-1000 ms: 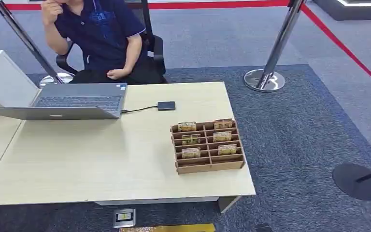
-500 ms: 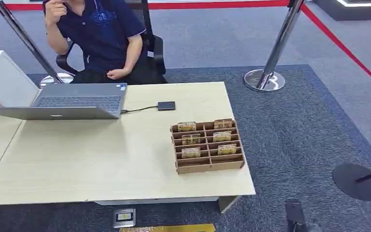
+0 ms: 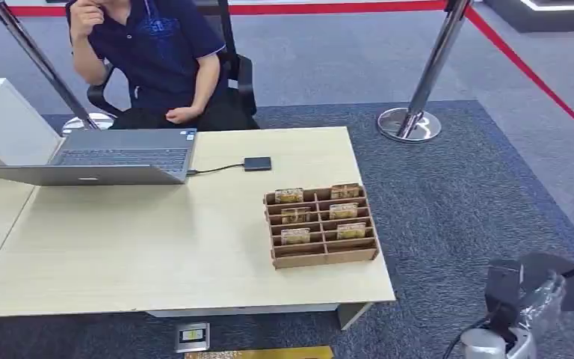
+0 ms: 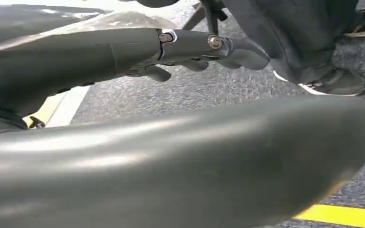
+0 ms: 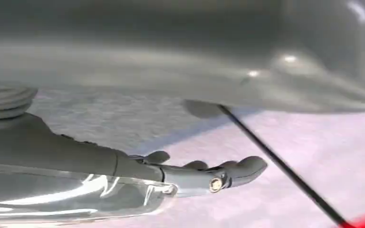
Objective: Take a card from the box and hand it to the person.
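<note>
Head view: a person [image 3: 157, 60] sits behind the desk [image 3: 157, 247], beside an open laptop [image 3: 112, 161]. The cardboard box [image 3: 321, 224], cards [image 3: 343, 212] in its slots, stands near the desk's right edge. Right hand [image 3: 512, 299] hovers beyond, fingers [image 5: 240, 171] released, grasping nothing. Left hand [image 4: 199, 52] likewise unclenched.

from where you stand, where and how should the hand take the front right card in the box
Pinch the top edge of the front right card, coming down from above. It stands upright in its slot of the box, so only that edge sticks out. The right hand is nearest.
</note>
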Controlling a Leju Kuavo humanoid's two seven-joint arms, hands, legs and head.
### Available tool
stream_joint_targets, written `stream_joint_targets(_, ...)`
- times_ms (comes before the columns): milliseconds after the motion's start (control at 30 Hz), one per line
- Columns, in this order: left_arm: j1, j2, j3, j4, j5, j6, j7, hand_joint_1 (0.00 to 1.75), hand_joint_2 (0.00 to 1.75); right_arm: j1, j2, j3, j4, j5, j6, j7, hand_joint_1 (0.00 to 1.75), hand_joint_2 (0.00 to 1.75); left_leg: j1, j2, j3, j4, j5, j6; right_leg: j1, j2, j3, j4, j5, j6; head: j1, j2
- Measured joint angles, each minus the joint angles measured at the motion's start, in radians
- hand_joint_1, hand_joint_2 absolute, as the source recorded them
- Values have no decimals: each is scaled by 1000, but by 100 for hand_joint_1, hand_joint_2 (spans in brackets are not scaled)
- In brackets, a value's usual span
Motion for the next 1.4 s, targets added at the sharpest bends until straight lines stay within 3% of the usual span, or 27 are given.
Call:
stream_joint_targets(33, 0, 0, 2, 0, -3, 3, -2, 0, 0, 3, 3, 20, -37, -4, -2, -5, 0, 0, 0, 0, 0, 0, 0, 0, 0, 0, 0, 0, 0, 0, 0, 0)
stream_joint_targets(67, 0, 0, 4, 0, -6, 5, -4, 0, 0, 7, 4, 42, -72, -8, -3, -8, 0, 175, 0, 0, 0, 0, 0, 0, 0, 0, 0, 0, 0, 0, 0, 0)
stream_joint_targets(333, 0, -1, 18, 0, -13, 8, -21, 0, 0, 22, 9, 222, -259, 1, 0, -6, 0, 175, 0, 0, 0, 0, 1, -1, 0, 0, 0, 0, 1, 0, 0, 0)
stream_joint_targets(600, 0, -2, 23, 3, -16, 18, -48, 0, 0, 29, 11, 488, -405, 81, 68, 86, 0, 175, 0, 0, -1, 0, 3, -1, 0, 0, -1, 0, 2, -2, 0, 0)
stream_joint_targets(700, 0, -1, 26, 6, -16, 21, -59, 0, 0, 37, 2, 569, -441, 115, 99, 136, 21, 175, 0, 0, -1, 0, 3, -1, 0, 0, -1, 0, 2, -2, 0, 0)
stream_joint_targets(733, 0, -1, 27, 8, -16, 22, -64, 0, 0, 42, -2, 600, -453, 129, 115, 157, 21, 175, 0, 0, -1, 0, 3, -1, 0, 0, -1, 0, 2, -2, 0, 0)
stream_joint_targets(867, 0, 0, 27, 14, -21, 23, -84, 0, 0, 60, -21, 685, -484, 169, 175, 236, 54, 175, 0, 0, -1, 0, 3, -1, 0, 0, -1, 0, 2, -1, 0, 0)
stream_joint_targets(900, 0, 0, 27, 15, -22, 23, -91, 0, 0, 64, -26, 701, -490, 175, 195, 258, 66, 175, 0, 0, -1, 0, 3, -1, 0, 0, -2, 0, 3, -1, 0, 0)
stream_joint_targets(1167, 0, 2, 27, 25, -22, 24, -108, 0, 0, 69, -59, 761, -493, 182, 270, 323, 68, 175, 0, 0, -1, 0, 3, -1, 0, 0, -2, 0, 3, -1, 0, 0)
stream_joint_targets(1300, 0, 2, 28, 29, -21, 24, -110, 0, 0, 69, -68, 772, -492, 182, 277, 329, 84, 175, 0, 0, -1, 0, 3, -1, 0, 0, -2, 0, 3, -1, 0, 0)
stream_joint_targets(1400, -1, 2, 27, 32, -19, 24, -112, 0, 0, 69, -72, 774, -487, 184, 287, 344, 79, 175, 0, 0, -1, 0, 3, -1, 0, 0, -2, 0, 3, -1, 0, 0)
